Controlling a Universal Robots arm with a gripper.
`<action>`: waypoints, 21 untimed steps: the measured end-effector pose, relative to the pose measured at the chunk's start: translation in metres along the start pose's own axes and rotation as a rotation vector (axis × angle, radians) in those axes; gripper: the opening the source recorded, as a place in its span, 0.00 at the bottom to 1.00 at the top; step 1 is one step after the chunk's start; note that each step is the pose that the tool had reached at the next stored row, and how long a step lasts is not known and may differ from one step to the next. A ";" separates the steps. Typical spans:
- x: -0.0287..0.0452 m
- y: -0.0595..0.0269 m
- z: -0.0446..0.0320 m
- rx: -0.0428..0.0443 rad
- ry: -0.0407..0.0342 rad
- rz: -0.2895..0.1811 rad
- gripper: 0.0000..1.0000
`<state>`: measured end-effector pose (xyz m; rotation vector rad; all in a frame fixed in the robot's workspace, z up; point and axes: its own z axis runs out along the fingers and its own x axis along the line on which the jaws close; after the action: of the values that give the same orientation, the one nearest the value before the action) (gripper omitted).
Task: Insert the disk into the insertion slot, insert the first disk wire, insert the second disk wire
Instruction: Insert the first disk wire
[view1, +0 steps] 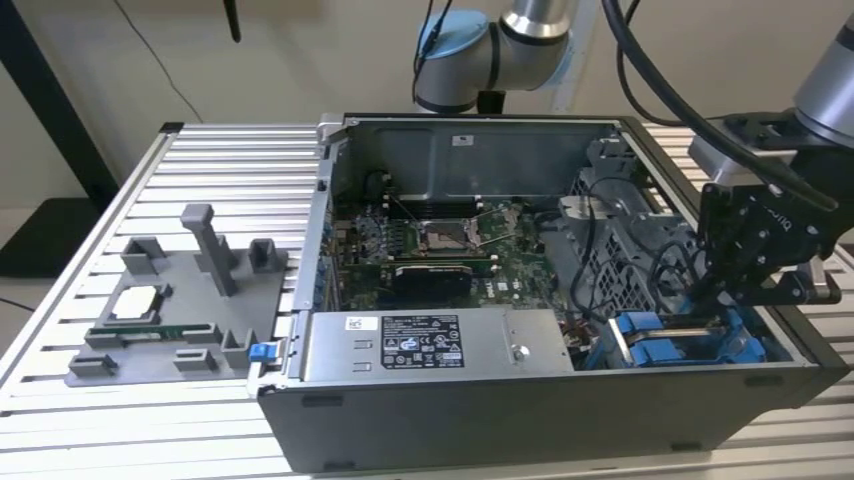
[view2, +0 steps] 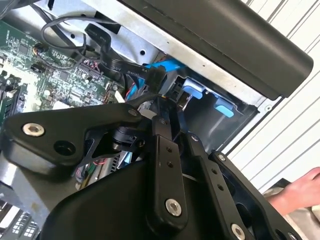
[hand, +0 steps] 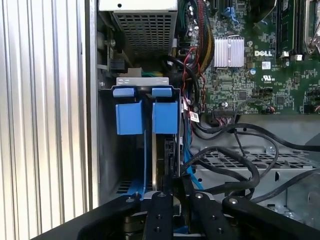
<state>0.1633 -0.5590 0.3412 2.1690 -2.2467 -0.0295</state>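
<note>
Pincer (hand: 176, 184) low in the corner of the computer case (view1: 534, 420) on the tabletop (view1: 200, 150).
The disk (hand: 167, 155) stands on edge in the insertion slot (hand: 145, 81), just beside the pincer. The pincer is closed.

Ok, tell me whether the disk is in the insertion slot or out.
In. In the first wrist view the disk stands on edge inside the insertion slot. Whether it is fully seated: cannot tell.

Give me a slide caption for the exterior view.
Gripper at the blue-framed disk in the open case; grey parts tray beside it on the slatted table.
</note>
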 end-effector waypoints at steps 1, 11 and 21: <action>0.0000 0.0000 0.0006 0.0000 -0.0002 0.002 0.00; -0.0001 -0.0002 0.0075 0.0003 -0.0004 0.039 0.00; 0.0029 0.0000 -0.0032 -0.0029 -0.0063 0.041 1.00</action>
<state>0.1632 -0.5619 0.3444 2.1235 -2.2926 -0.0389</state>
